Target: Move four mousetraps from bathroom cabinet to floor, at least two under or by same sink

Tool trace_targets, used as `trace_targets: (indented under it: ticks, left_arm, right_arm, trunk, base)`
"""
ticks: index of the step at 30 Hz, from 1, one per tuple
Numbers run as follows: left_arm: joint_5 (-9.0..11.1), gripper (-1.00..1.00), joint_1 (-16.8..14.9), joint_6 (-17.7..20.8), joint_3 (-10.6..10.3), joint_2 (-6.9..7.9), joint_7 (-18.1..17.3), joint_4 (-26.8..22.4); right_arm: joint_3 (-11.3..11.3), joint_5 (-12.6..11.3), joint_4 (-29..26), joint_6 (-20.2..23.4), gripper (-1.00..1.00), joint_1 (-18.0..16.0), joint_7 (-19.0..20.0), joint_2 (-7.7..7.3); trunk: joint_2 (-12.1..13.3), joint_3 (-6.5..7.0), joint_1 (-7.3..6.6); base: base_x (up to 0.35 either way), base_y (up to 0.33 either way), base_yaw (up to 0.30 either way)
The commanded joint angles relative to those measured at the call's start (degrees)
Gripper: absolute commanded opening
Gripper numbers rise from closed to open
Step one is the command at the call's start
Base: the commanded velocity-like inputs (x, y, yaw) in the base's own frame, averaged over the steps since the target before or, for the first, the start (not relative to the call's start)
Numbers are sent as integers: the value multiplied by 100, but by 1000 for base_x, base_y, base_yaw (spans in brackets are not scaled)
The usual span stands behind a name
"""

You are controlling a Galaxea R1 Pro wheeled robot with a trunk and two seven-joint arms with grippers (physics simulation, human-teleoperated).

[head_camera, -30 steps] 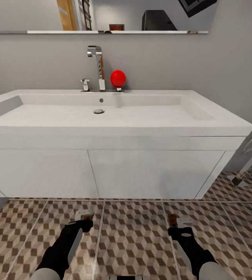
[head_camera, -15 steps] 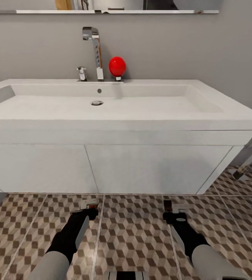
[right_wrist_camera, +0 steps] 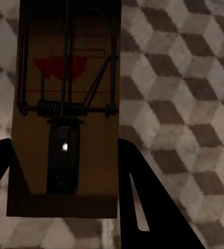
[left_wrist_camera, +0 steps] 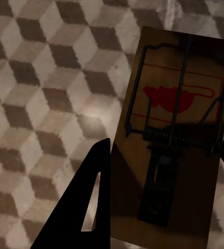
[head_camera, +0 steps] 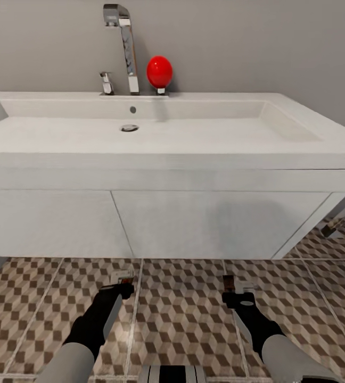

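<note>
You face a grey wall (head_camera: 257, 48) with the sink (head_camera: 156, 141) spread wide across it, its white vanity (head_camera: 156, 223) boxed underneath and standing off the floor (head_camera: 183, 319). That floor is tiled in the brown, beige and white cube pattern and runs back beneath the vanity. On the sink's rear ledge stand a chrome tap (head_camera: 123, 45) and, just beside it, a red ball-shaped thing (head_camera: 159, 72); the drain (head_camera: 129, 127) sits in the basin below the tap.

Both your arms reach low over the tiles in front of the vanity. Your left pincer (head_camera: 120, 284) is clenched on a mousetrap (left_wrist_camera: 171, 140): in the left wrist view the dark fingers (left_wrist_camera: 88, 199) press the board's long edges, and the trap shows its wire frame, coil spring and a red mouse print, with the cube tiles behind it. Your right pincer (head_camera: 235, 290) likewise grips a second mousetrap (right_wrist_camera: 65, 111) by its long sides, wire parts and red print facing the camera, tiles beyond. Whether either board touches the floor you cannot tell from these views. From the head camera each trap is a small pale-and-brown sliver at the pincer tip, near the vanity's front.
</note>
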Motion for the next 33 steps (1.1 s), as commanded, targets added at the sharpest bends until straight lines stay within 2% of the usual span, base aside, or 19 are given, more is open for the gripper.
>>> trace_targets:
  ticks: [1, 5, 12, 33]
  left_arm:
    - [-14, -100, -1, 12, 12, -6, 14, -36]
    - [-81, -100, -1, -35, 11, -10, 14, -61]
    - [-303, -100, -1, -456, 19, -22, 14, -7]
    - [-311, -100, -1, -491, 21, -25, 14, -19]
  right_arm:
    - [-40, 40, -22, 33, -100, -67, 12, 9]
    - [-40, 43, -28, 39, -100, -111, 12, 24]
    - [-40, 38, -35, 35, -100, -116, 12, 28]
    - [-40, 38, -36, 8, -100, -116, 12, 36]
  trunk:
    - [-3, -27, 1]
    - [-9, -116, 11]
    - [-18, -271, 30]
    - [-46, -736, 84]
  base:
    - [0, 0, 0]
    - [0, 0, 0]
    - [0, 0, 0]
    - [0, 0, 0]
